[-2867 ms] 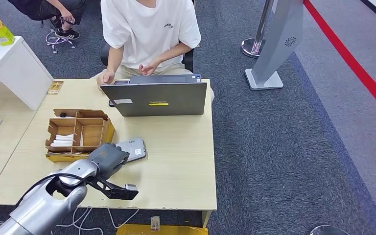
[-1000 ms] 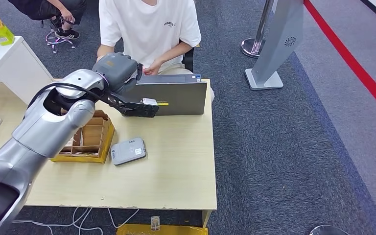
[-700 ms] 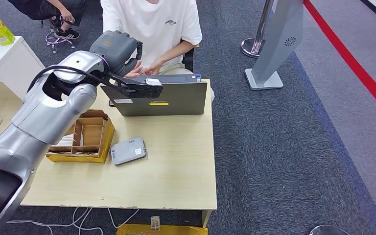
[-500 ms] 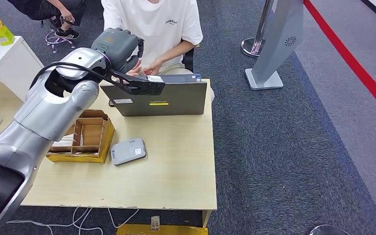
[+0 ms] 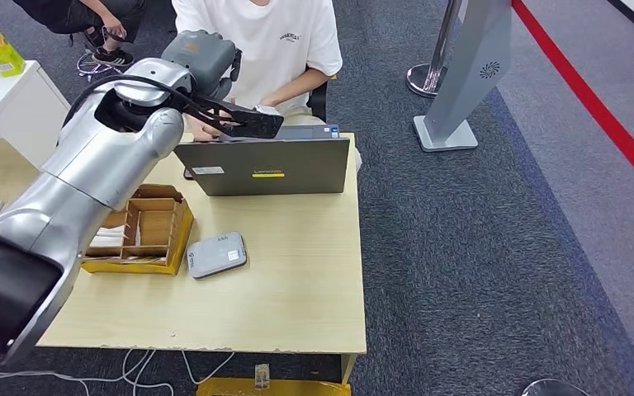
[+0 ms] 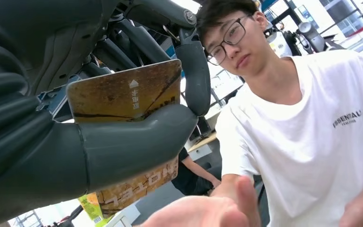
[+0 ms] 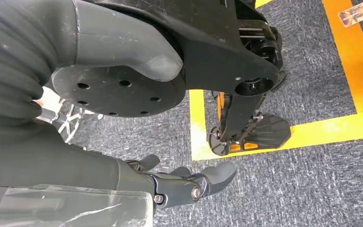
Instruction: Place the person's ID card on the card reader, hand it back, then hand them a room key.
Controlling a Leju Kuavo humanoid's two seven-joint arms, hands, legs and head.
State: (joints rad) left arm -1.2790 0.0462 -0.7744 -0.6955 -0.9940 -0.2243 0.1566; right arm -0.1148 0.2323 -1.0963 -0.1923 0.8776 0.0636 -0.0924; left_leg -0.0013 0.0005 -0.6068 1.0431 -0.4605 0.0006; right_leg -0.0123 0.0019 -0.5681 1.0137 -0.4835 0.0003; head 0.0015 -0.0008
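My left hand (image 5: 202, 56) is raised beyond the laptop lid, in front of the seated person (image 5: 256, 41). In the left wrist view that hand (image 6: 99, 146) pinches a brown and gold room key card (image 6: 123, 92) between thumb and fingers; the card bears the word HOTEL. The person's open palm (image 6: 203, 213) reaches up just under the card. The grey card reader (image 5: 216, 253) lies on the table with nothing on it. My right hand (image 7: 184, 182) hangs over the carpet, fingers apart and holding nothing.
A grey laptop (image 5: 264, 165) stands open at the table's far edge, between me and the person. A cardboard divider box (image 5: 136, 231) with white cards sits left of the reader. A white cabinet (image 5: 16, 107) stands at the far left.
My left arm has lifted from beside the box and reader, swung up over the laptop, and kept moving toward the person. The person's hands have come up under it.
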